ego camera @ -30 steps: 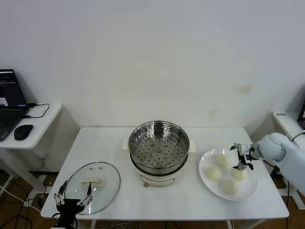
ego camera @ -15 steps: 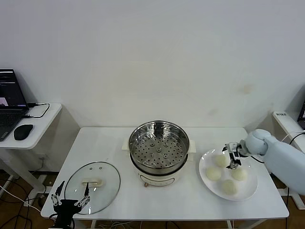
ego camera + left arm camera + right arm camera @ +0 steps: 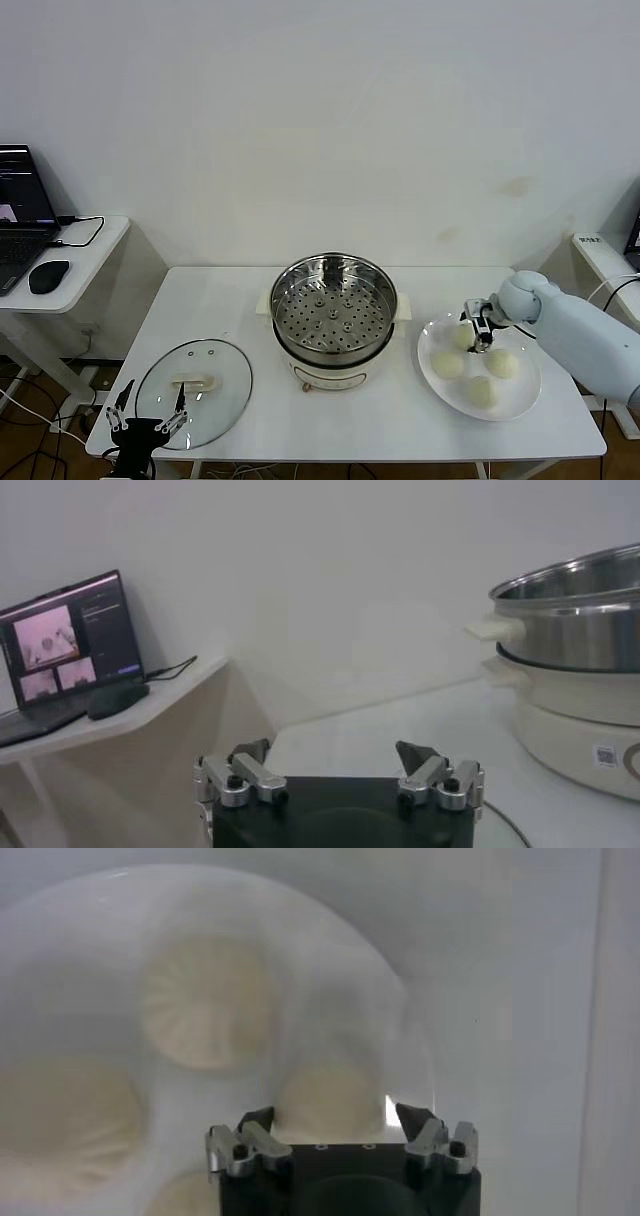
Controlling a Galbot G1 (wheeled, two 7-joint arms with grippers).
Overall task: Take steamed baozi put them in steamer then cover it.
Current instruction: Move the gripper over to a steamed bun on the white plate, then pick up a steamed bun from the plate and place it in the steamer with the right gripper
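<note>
Head view: right gripper (image 3: 482, 335) down over the far baozi (image 3: 463, 337) at twelve o'clock on the plate (image 3: 520, 400), nothing lifted yet; steamer (image 3: 333, 300) open at nine o'clock of it. Best squeezed gently (soft dough).

Left wrist view: left gripper (image 3: 338, 769) spread wide, idle.

Right wrist view: fingers (image 3: 420, 1119) parted around the bun; contact hidden.

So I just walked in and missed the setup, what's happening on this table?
The robot is loading baozi into a steamer. Its right pincer is down at the white plate, its fingers straddling the rear baozi; it hasn't lifted it. All four baozi are on the plate. The steamer stands uncovered with nothing on its tray, and the glass cover lies flat on the table. The left pincer waits open by that cover.
</note>
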